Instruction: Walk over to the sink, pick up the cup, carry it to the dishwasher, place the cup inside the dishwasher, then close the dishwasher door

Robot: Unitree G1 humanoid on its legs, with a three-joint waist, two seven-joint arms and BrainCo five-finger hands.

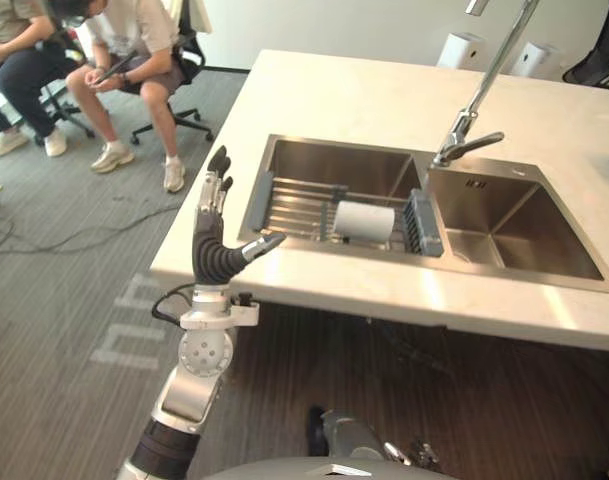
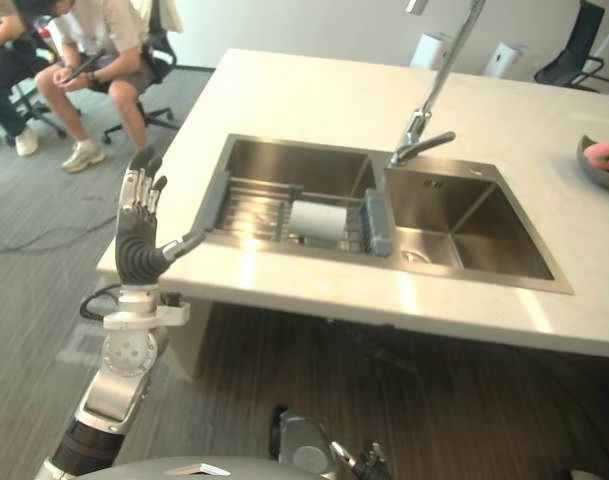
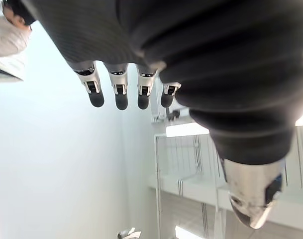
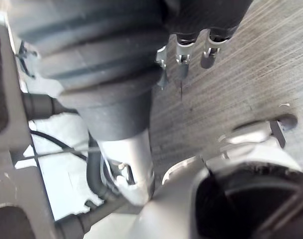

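L hand (image 1: 212, 245) by sink (image 1: 324, 160); cup (image 1: 364, 221), rack (image 1: 294, 205)

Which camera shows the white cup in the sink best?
The left eye view: the white cup lies on its side on the sink rack, unobstructed. The right eye view shows it likewise. The wrist views look at wall and floor.

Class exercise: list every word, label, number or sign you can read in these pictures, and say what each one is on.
No text can be read.
Pale marking on the carpet: blurred, not legible.
Small dark marks on the sink wall: too small to tell.
White cup: no print shows.
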